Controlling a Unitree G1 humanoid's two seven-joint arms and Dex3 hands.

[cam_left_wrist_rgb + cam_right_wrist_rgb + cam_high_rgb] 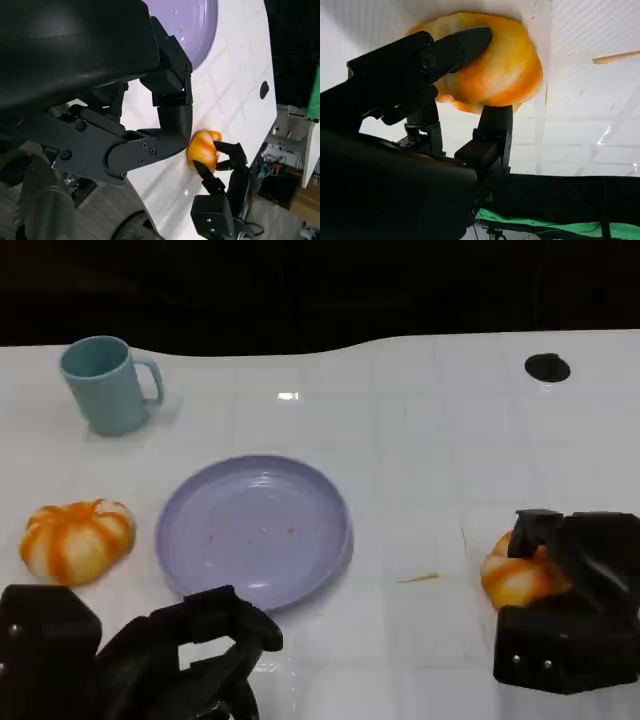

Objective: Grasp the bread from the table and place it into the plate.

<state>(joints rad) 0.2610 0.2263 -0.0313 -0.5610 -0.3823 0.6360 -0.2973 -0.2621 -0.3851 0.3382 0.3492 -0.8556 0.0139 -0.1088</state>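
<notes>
On the white table (420,470), the right hand (560,605) sits at about four o'clock in the head view, its black fingers (455,47) wrapped around an orange-and-white bread roll (515,578). The right wrist view shows fingers pressed against both sides of the roll, and the left wrist view shows the same clasp from afar. The roll rests on the tabletop (or just at it; I cannot tell whether it is lifted), well apart from the plate.

The lilac plate (200,540) lies near the middle, slightly toward seven o'clock, with a few orange crumbs on it. A second bread roll (77,540) lies at nine o'clock, just beside the plate's rim but not touching it.

The left hand (190,655) hovers at seven o'clock, holding nothing, its fingers curved and closed.

A teal mug (108,385) stands upright at ten o'clock. A small black disc (547,367) lies at two o'clock.
</notes>
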